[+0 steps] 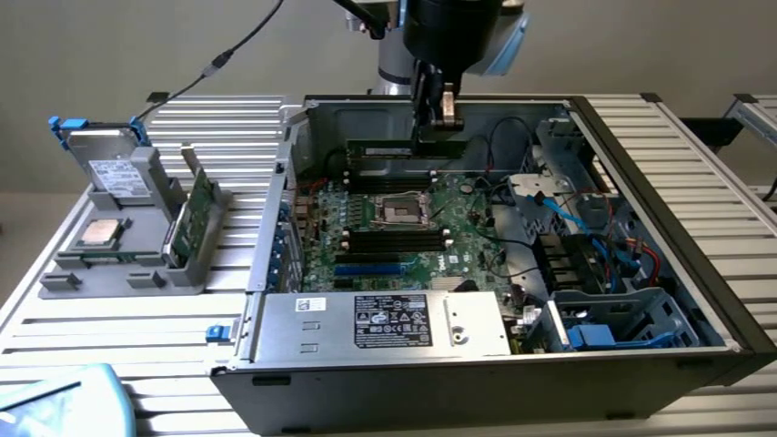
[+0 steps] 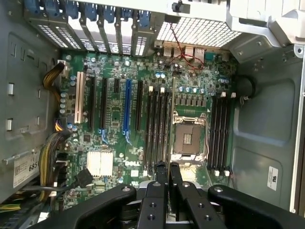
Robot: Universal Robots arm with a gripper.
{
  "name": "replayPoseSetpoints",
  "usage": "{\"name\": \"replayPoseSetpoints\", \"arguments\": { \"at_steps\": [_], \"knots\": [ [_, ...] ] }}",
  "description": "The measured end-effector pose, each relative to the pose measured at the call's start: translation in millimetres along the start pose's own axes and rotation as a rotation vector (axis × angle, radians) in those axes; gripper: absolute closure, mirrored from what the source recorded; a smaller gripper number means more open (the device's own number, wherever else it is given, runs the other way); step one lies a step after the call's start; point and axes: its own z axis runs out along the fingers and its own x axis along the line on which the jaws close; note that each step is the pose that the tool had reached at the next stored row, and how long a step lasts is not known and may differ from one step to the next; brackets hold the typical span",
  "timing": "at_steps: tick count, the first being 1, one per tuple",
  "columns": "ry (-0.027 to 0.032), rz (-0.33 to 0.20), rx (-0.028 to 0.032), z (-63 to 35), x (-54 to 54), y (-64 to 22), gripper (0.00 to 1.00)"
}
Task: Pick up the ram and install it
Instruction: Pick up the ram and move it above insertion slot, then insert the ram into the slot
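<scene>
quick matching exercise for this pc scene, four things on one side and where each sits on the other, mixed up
1 ram
2 processor chip
3 power supply
4 processor socket

a lying in the grey holder beside the case
b gripped by the pincer over the motherboard
c middle of the motherboard
d inside the case, along its wall nearest the exterior camera

Pairs: 1-b, 2-a, 3-d, 4-c

Black arm (image 1: 449, 27) at 12 o'clock, wrist vertical; black two-finger gripper (image 1: 435, 135) pinched on long thin dark-green ram (image 1: 388, 148).
</scene>
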Motion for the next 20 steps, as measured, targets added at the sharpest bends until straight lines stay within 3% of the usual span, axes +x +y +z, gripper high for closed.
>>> {"name": "replayPoseSetpoints", "arguments": {
  "at_steps": [5, 20],
  "knots": [
    [0.0185, 0.001, -0.0007, 5.3, -5.4, -1.1, 0.86],
    [0.0193, 0.001, -0.0002, 5.6, -5.8, -1.1, 0.86]
  ]
}}
